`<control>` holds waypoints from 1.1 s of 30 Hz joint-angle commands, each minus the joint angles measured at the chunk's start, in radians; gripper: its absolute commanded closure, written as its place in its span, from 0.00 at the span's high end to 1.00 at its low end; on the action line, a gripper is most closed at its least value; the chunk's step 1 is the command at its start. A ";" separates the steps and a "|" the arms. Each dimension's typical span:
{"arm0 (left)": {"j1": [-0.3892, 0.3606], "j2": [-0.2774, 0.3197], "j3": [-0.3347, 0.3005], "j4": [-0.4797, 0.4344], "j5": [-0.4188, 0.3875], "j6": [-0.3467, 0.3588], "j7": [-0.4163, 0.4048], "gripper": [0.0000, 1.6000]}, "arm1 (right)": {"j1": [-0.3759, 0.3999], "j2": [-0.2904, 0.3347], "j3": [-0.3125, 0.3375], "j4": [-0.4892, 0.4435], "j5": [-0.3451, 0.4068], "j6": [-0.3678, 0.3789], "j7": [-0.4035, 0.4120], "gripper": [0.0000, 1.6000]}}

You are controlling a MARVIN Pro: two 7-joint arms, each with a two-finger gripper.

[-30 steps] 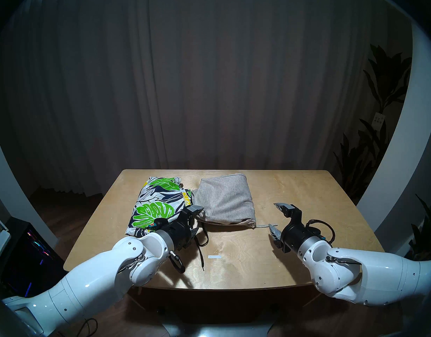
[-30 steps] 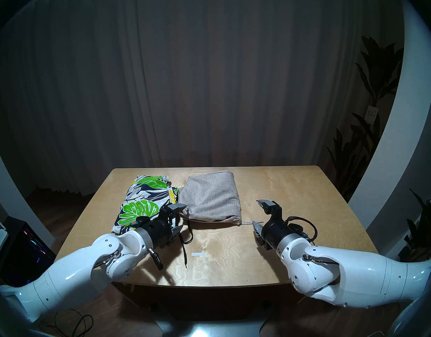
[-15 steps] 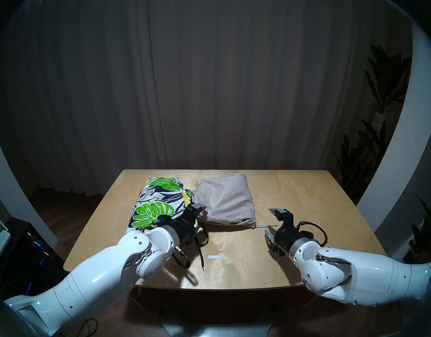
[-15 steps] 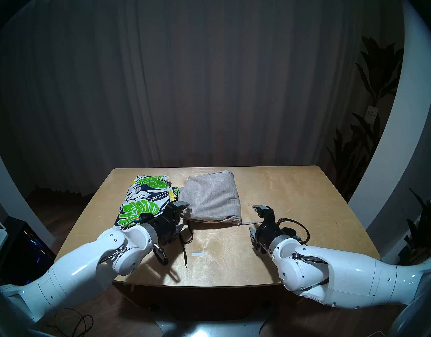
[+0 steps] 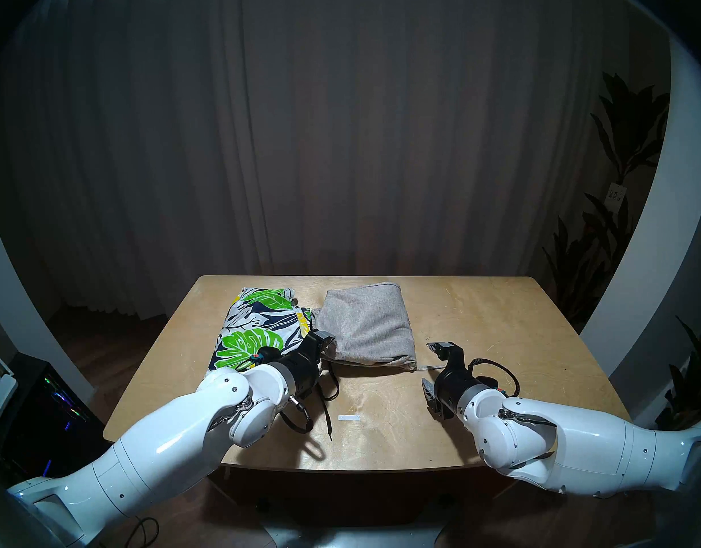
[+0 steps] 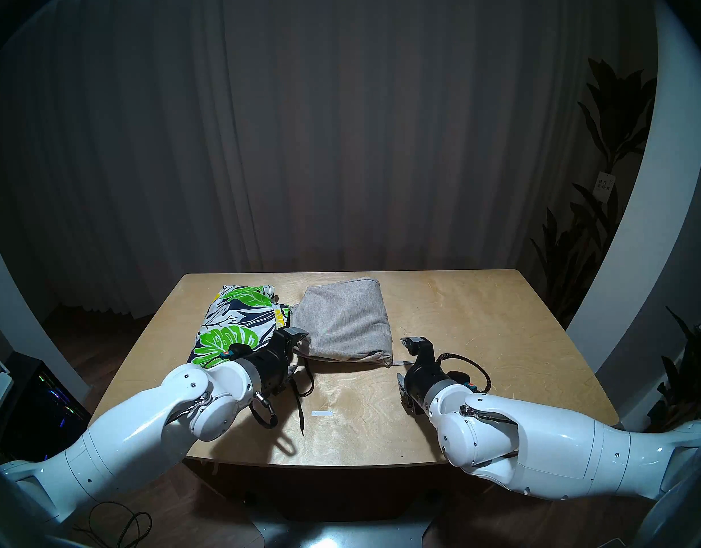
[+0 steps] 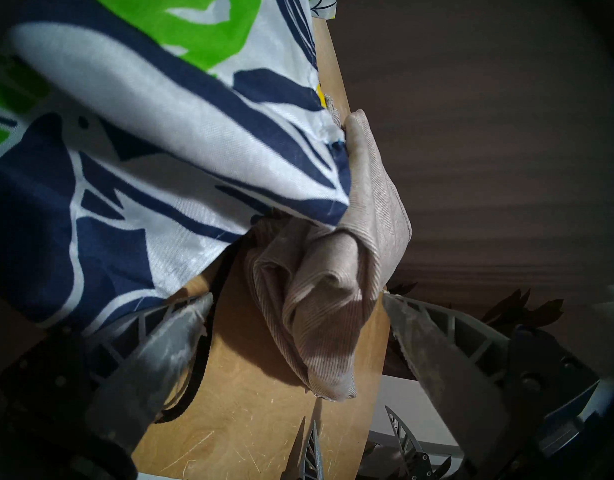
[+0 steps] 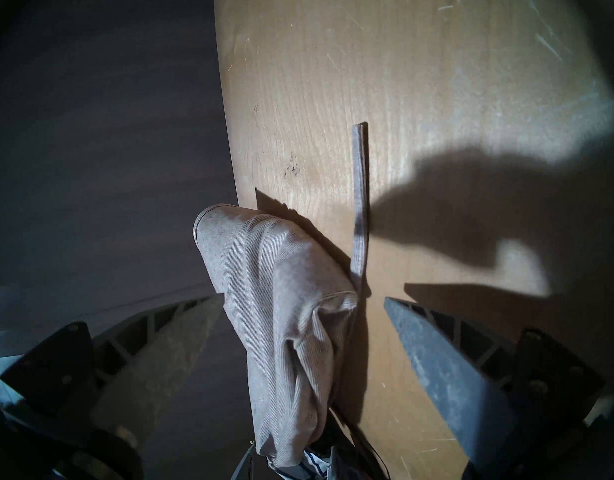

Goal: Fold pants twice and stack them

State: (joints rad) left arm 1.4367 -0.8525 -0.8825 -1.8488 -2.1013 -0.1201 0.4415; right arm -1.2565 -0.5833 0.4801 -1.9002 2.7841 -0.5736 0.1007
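Head views: wooden table (image 5: pixel 479 322) carries two folded pairs of shorts side by side at its far left-centre. Leaf-print shorts (image 5: pixel 258 329) lie on the left, grey shorts (image 5: pixel 366 325) just beside them on the right, edges touching. Not stacked. A black drawstring (image 5: pixel 327 401) trails from the print pair toward the near edge; a grey drawstring (image 5: pixel 430 367) runs out of the grey pair's near right corner. Left gripper (image 5: pixel 321 355) sits at the near left corner of the grey shorts, jaws apart, nothing clamped. Right gripper (image 5: pixel 434 367) sits at the near right corner, jaws spread wide, empty. A small white label (image 5: pixel 349 418) lies on the table nearer the front.

Left wrist view: fingers (image 7: pixel 170 347) spread on either side of the grey shorts' bunched corner (image 7: pixel 319 295), not pressing on it. Print fabric (image 7: pixel 132 122) overlaps the grey edge.

Right wrist view: fingers (image 8: pixel 437 361) wide apart, the grey corner (image 8: pixel 291 330) between them, untouched. The grey drawstring (image 8: pixel 360 198) lies flat on the wood.
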 commanded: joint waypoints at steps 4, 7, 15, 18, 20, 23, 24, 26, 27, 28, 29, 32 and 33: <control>-0.068 -0.051 0.003 0.035 0.019 0.016 0.011 1.00 | 0.037 -0.066 -0.002 0.031 -0.023 -0.001 -0.014 1.00; -0.085 -0.063 0.009 0.050 0.029 0.024 0.026 1.00 | 0.044 -0.080 -0.006 0.045 -0.029 0.001 -0.023 1.00; -0.120 -0.092 0.023 0.078 0.052 0.038 0.065 1.00 | 0.058 -0.118 -0.011 0.068 -0.042 0.000 -0.039 1.00; -0.126 -0.101 0.024 0.087 0.054 0.040 0.068 1.00 | 0.062 -0.130 -0.014 0.079 -0.045 0.000 -0.044 1.00; -0.133 -0.109 0.026 0.094 0.059 0.044 0.075 1.00 | 0.065 -0.139 -0.018 0.087 -0.050 -0.001 -0.048 1.00; -0.141 -0.118 0.027 0.105 0.063 0.050 0.083 1.00 | 0.068 -0.151 -0.021 0.097 -0.053 -0.006 -0.053 1.00; -0.148 -0.121 0.030 0.112 0.067 0.059 0.090 1.00 | 0.070 -0.156 -0.023 0.100 -0.056 -0.011 -0.056 1.00; -0.150 -0.128 0.029 0.117 0.065 0.059 0.094 1.00 | 0.072 -0.163 -0.020 0.101 -0.048 -0.024 -0.066 1.00; -0.154 -0.130 0.031 0.120 0.069 0.061 0.100 1.00 | 0.075 -0.168 -0.023 0.107 -0.051 -0.025 -0.070 1.00; -0.154 -0.130 0.031 0.120 0.069 0.061 0.100 1.00 | 0.075 -0.168 -0.023 0.107 -0.051 -0.025 -0.070 1.00; -0.156 -0.132 0.031 0.123 0.071 0.062 0.103 1.00 | 0.077 -0.174 -0.023 0.113 -0.049 -0.028 -0.073 1.00; -0.161 -0.141 0.031 0.135 0.072 0.065 0.109 1.00 | 0.080 -0.194 -0.017 0.129 -0.038 -0.047 -0.085 1.00; -0.162 -0.147 0.029 0.142 0.071 0.065 0.107 1.00 | 0.089 -0.201 -0.021 0.144 -0.043 -0.046 -0.094 1.00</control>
State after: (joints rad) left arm 1.3161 -0.9688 -0.8478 -1.7145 -2.0346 -0.0559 0.5531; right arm -1.1829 -0.7332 0.4595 -1.7814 2.7305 -0.6006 0.0278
